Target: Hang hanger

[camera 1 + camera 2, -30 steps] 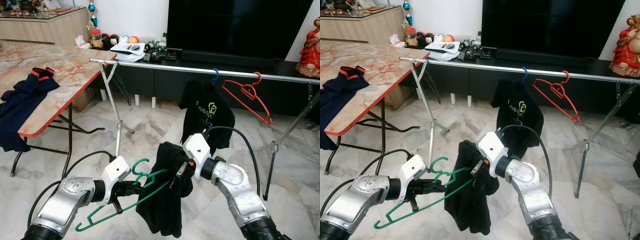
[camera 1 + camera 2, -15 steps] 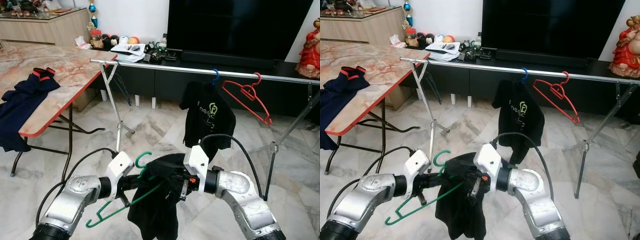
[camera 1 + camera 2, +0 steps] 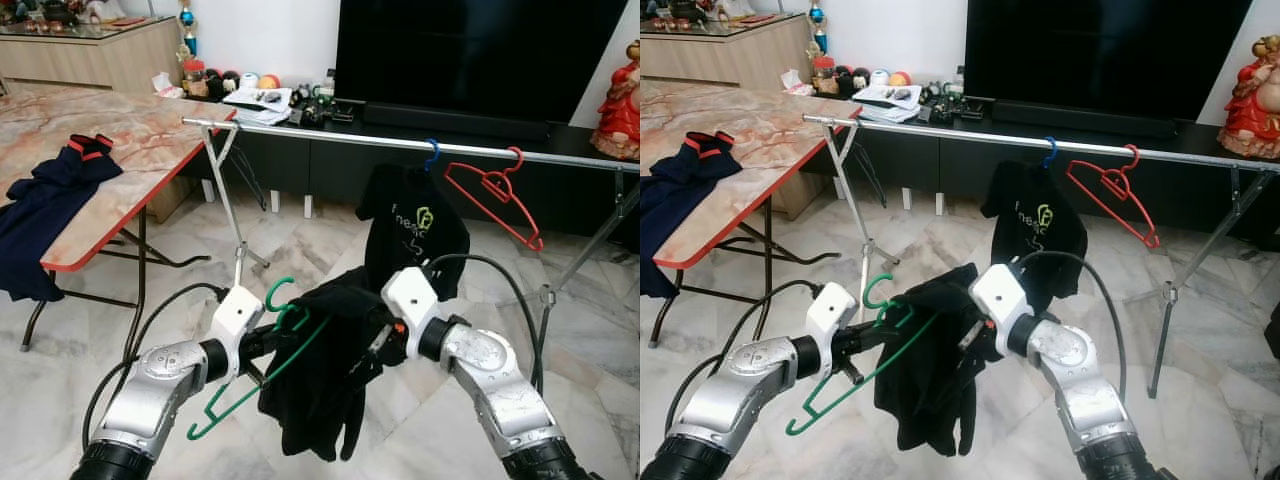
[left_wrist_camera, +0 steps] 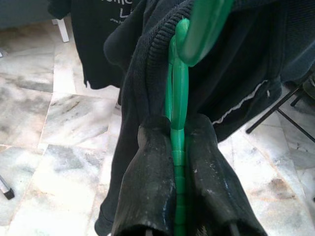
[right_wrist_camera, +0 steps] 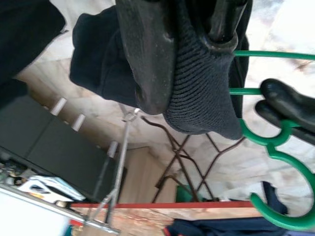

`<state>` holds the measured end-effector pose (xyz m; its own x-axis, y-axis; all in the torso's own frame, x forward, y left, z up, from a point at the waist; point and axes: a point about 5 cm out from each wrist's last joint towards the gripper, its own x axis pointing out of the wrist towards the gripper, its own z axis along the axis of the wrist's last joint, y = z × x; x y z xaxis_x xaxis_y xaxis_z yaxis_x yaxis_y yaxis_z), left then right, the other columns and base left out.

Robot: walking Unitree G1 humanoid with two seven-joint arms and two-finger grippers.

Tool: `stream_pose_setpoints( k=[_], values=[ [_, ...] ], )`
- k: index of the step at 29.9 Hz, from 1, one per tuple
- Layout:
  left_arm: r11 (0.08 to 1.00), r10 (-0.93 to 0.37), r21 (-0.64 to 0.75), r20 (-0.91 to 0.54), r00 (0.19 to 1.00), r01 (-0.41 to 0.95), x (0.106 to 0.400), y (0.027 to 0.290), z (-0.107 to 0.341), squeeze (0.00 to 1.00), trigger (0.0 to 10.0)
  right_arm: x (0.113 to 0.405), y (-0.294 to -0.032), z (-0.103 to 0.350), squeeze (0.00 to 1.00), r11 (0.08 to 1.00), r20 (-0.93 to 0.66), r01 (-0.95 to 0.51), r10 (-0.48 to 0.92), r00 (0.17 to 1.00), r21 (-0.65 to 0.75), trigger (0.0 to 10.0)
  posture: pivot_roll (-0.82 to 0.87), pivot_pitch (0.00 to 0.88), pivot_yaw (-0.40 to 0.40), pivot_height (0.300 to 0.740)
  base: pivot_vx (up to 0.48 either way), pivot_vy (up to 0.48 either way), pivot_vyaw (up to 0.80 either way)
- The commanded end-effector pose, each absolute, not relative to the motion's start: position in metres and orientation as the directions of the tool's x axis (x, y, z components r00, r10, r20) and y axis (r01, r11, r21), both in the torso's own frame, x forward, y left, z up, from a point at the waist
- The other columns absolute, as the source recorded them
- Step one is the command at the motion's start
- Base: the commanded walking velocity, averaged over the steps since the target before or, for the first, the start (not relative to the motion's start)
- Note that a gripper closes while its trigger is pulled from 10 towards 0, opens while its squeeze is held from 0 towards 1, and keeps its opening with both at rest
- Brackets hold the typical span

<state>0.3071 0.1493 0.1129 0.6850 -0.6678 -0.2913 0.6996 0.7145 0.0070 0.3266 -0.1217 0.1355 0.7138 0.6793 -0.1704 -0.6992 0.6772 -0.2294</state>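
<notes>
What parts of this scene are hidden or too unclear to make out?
- Green hanger: its far shoulder is buried in the black garment, head views.
- Right hand: the garment's ribbed edge wraps its fingers, right wrist view.
- Logo on the hung black T-shirt: too small and creased to read.
- Clothes rail: its right end is cut off by the picture edge.

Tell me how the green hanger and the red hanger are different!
The green hanger is held in the robot's left gripper, low over the floor; the red hanger hangs by its hook on the metal rail. The green hanger has a black garment partly on it, which the right gripper pinches; the red hanger is bare. Both tilt, and both are thin plastic hangers with a hook on top.
</notes>
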Motion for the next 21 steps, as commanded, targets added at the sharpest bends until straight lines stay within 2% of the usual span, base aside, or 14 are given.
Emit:
stream_pose_setpoints(
  k=[1,3,4,7,9,10,18,21],
  values=[
    [0.719,-0.668,0.012,-0.264,0.695,0.695,0.310,0.150,0.119,0.00,10.0,0.330,-0.121,0.141,0.00,0.691,-0.140,-0.680,0.669,0.730,-0.245,10.0,0.10,0.010,-0.039,0.740,0.000,0.000,0.00],
    [0.713,-0.676,0.002,-0.265,0.688,0.701,0.309,0.149,0.118,0.00,10.0,0.328,-0.117,0.142,0.00,0.679,-0.135,-0.695,0.685,0.716,-0.238,10.0,0.10,0.010,-0.040,0.740,0.000,0.000,0.00],
    [0.705,-0.685,-0.004,-0.263,0.679,0.709,0.308,0.148,0.118,0.00,10.0,0.322,-0.109,0.142,0.00,0.625,-0.131,-0.749,0.742,0.658,-0.221,10.0,0.10,0.011,-0.040,0.740,0.000,0.000,0.00],
    [0.702,-0.689,-0.010,-0.262,0.676,0.712,0.307,0.148,0.118,0.00,10.0,0.312,-0.099,0.141,0.00,0.534,-0.137,-0.823,0.816,0.562,-0.196,10.0,0.10,0.011,-0.040,0.740,0.000,0.000,0.00],
    [0.704,-0.688,-0.013,-0.257,0.678,0.710,0.307,0.148,0.119,0.00,10.0,0.299,-0.091,0.140,0.00,0.419,-0.149,-0.891,0.884,0.444,-0.174,10.0,0.10,0.011,-0.042,0.740,0.000,0.000,0.00],
    [0.707,-0.686,-0.015,-0.255,0.681,0.707,0.308,0.148,0.119,0.00,10.0,0.297,-0.090,0.139,0.00,0.392,-0.153,-0.904,0.896,0.417,-0.167,10.0,0.10,0.012,-0.043,0.740,0.000,0.000,0.00],
    [0.706,-0.692,-0.029,-0.243,0.680,0.707,0.308,0.145,0.119,0.00,10.0,0.279,-0.084,0.148,0.00,0.232,-0.135,-0.966,0.960,0.246,-0.115,10.0,0.09,0.014,-0.042,0.740,0.000,0.000,0.00],
    [0.706,-0.693,-0.033,-0.242,0.680,0.707,0.308,0.145,0.119,0.00,10.0,0.275,-0.084,0.151,0.00,0.198,-0.117,-0.975,0.971,0.209,-0.099,10.0,0.09,0.015,-0.042,0.740,0.000,0.000,0.00]
  ],
)
